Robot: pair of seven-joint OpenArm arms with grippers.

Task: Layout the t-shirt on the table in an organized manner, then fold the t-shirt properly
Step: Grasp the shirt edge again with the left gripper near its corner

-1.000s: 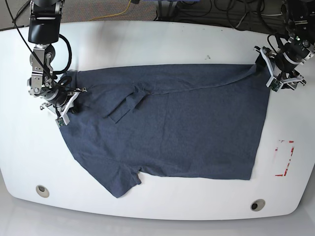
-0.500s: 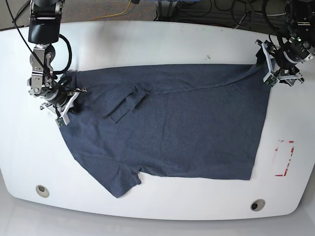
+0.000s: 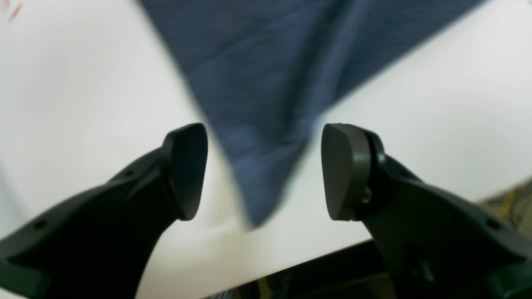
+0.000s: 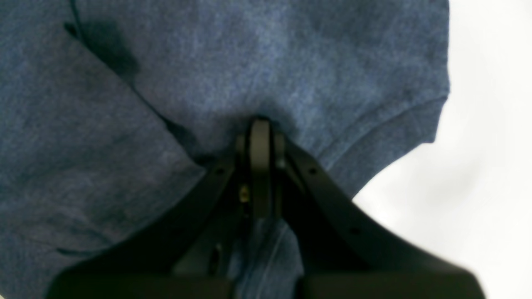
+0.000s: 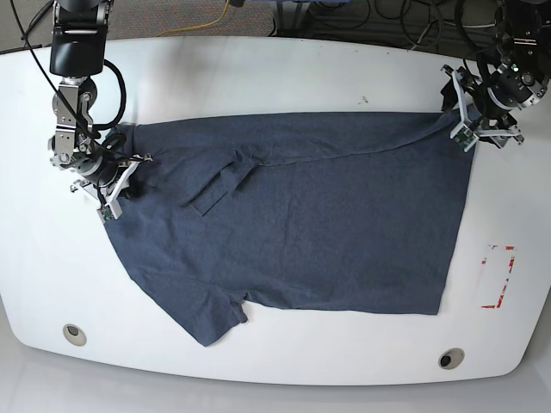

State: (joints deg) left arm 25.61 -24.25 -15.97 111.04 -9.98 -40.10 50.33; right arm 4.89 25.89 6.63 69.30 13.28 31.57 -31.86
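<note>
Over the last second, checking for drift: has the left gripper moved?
Yes. In the base view the left gripper has shifted up, away from the red tape rectangle.

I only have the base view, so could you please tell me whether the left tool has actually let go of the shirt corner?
Observer: Yes. The left tool is open; the t-shirt corner lies between its fingers, untouched.
Operator: Thank you. And the right one?
Observer: The right tool is shut on the fabric, pinching a small fold.
Operator: Near which part?
Observer: Beside a stitched hem, close to the bare table.
</note>
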